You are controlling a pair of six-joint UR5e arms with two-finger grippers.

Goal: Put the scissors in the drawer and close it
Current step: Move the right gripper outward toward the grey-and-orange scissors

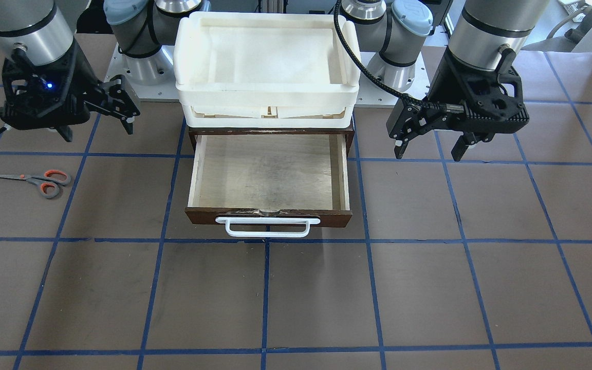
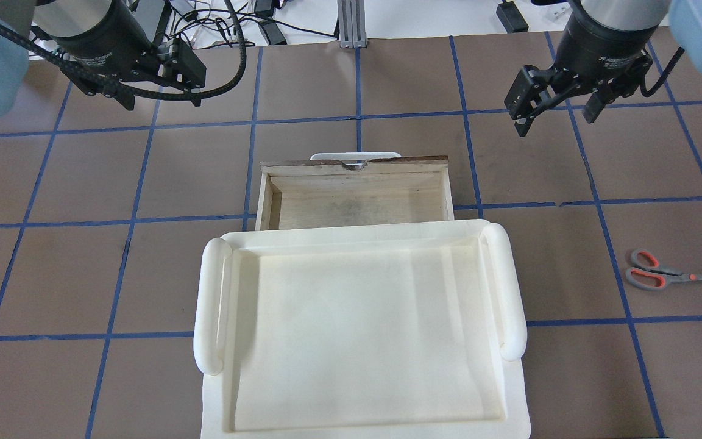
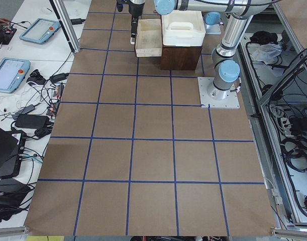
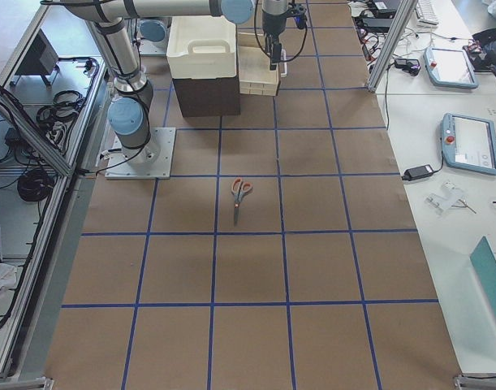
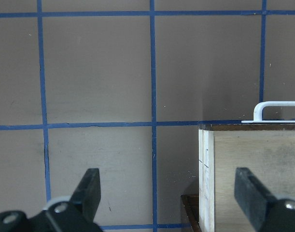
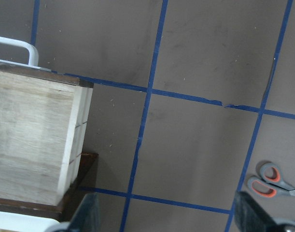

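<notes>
Small slim grey-bladed scissors with orange-lined handle loops [image 1: 36,181] are lying flat on the brown gridded table [image 1: 275,298], well off to the robot's right of the dark brown wooden drawer with white bar handle [image 1: 267,172], which is standing pulled open. Right gripper [image 1: 97,128] is hanging beside the drawer's right side, jaws spread, holding nothing. Left gripper [image 1: 428,152] is hanging off the drawer's left, likewise spread. Likely step is reaching for the scissors: best coming straight down over the pivot, fingers straddling crosswise

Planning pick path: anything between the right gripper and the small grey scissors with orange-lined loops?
No. Overhead view: only bare brown blue-taped table between the right gripper and the grey orange-looped scissors.
</notes>
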